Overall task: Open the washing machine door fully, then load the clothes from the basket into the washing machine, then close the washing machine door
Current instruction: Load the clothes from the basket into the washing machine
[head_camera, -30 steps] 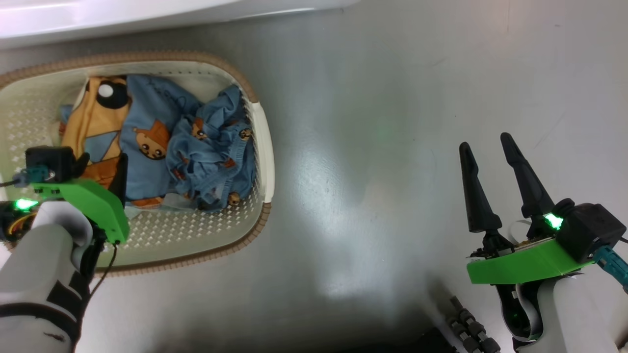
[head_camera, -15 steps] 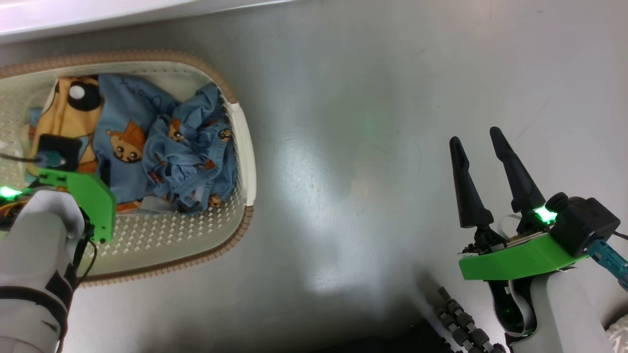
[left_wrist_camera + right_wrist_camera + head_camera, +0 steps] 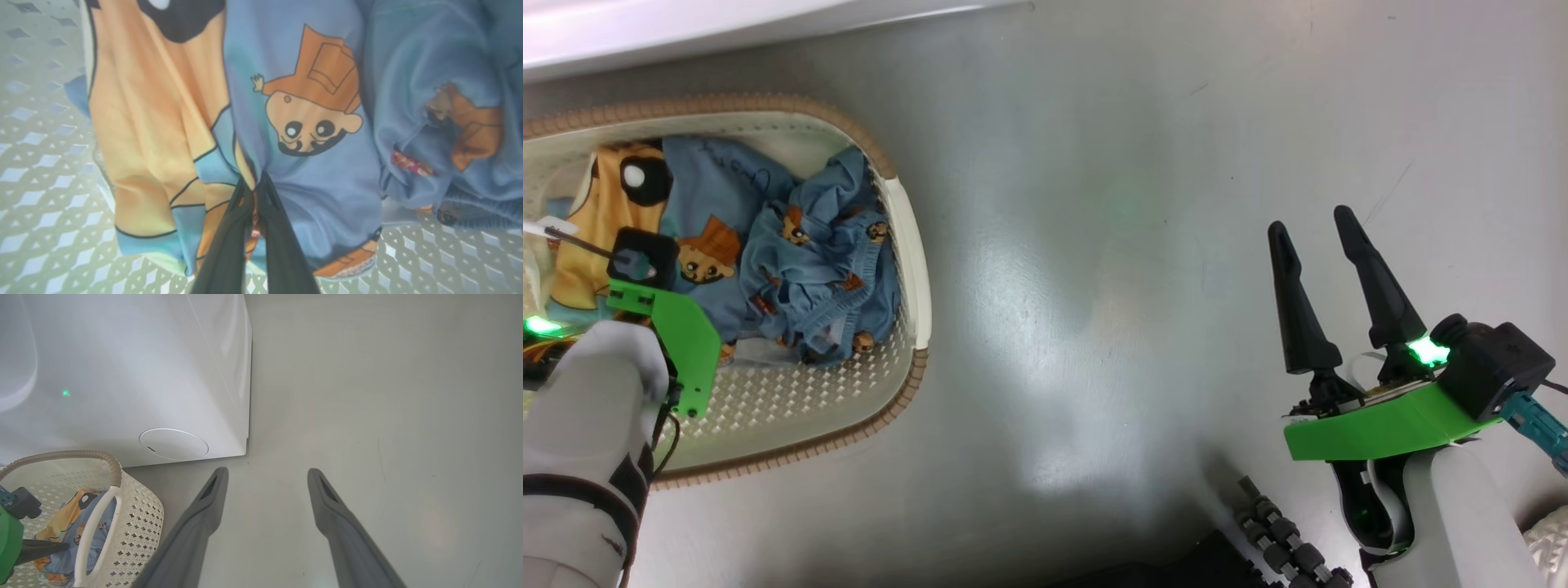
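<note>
Evidently the loading is only at its start: all the soft light-blue clothes (image 3: 310, 122) printed with orange and cream cartoon figures lie in the small cream-white perforated plastic basket (image 3: 915, 261) with the brown woven-look rim. None has yet been carried to the drum, so the lifting, the loading and the closing of the door remain to do; whether the door stands fully open I cannot tell. Nearest, the left gripper (image 3: 254, 190) reaches down into the basket, its two long dark fingers (image 3: 229, 245) drawn together and clamped on a fold of the cloth where an orange panel meets a blue one, the fabric gathering into creases at the pinch. Just beside that fold, more of the clothes lie bunched against the basket's wall on the robot's right. Farther out, the right gripper (image 3: 1308, 224) hangs over the bare grey floor (image 3: 1094, 245), well apart from the basket, its fingers spread wide with nothing between them. Beyond the basket stands the big white washing machine (image 3: 122, 375), its lower front close to the basket's rim.
</note>
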